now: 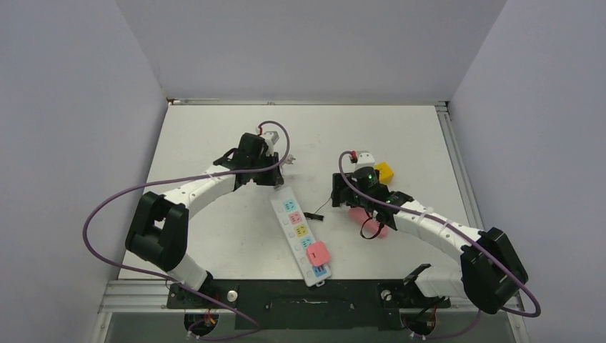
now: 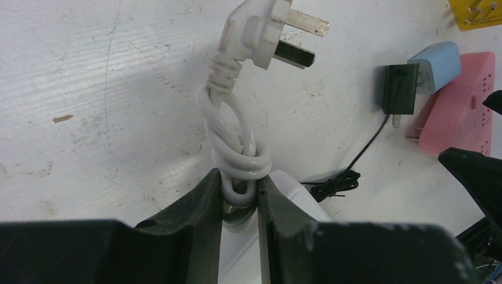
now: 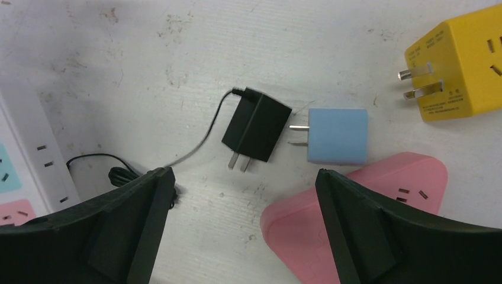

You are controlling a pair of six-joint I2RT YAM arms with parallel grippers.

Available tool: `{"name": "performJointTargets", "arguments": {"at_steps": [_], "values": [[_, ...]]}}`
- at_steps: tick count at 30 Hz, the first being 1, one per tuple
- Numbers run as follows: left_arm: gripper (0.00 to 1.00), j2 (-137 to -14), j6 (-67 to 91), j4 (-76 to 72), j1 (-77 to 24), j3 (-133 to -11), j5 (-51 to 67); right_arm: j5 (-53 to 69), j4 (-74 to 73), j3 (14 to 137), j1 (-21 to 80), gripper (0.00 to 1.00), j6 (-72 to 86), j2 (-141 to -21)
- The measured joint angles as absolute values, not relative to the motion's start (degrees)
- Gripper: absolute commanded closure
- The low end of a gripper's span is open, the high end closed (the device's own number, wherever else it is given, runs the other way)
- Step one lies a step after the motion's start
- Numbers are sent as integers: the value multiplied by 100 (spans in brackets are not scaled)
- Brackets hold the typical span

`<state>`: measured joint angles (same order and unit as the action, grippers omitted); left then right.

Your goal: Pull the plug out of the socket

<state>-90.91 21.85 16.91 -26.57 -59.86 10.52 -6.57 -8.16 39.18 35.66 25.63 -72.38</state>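
Clamping left jaws pinch the socket (image 1: 296,223) cord (image 2: 238,151) knot, visible only wrist-side; right jaws gape empty.

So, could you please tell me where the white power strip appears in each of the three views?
Top external: the power strip lies at table centre, between the arms.
Left wrist: bottom centre, behind the left gripper clamping its white cord.
Right wrist: far left edge.
Shared landmark: the pink adapter, right of the strip in every view.

Lab robot cell: plain grey walls (image 1: 71,107), scuffed white table (image 1: 207,136).
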Motion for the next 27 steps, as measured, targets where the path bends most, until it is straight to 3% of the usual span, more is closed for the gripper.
{"name": "performJointTargets", "arguments": {"at_steps": [3,14,24,27], "values": [[100,-9085,2187,1691,-2637,-5986,1092,-318,-819,3918,3564,10,2545,-7179],[100,-9037,2224,1653,-2536,-5986,1186,2641,-316,3232,3649,10,2801,-6329],[100,-9037,2224,1653,-2534,-5986,1179,2932,-272,2731,4510,7,3183,-6552],[100,-9037,2222,1653,-2534,-5986,1177,2871,-222,2731,4707,0,3253,-6713]]}}
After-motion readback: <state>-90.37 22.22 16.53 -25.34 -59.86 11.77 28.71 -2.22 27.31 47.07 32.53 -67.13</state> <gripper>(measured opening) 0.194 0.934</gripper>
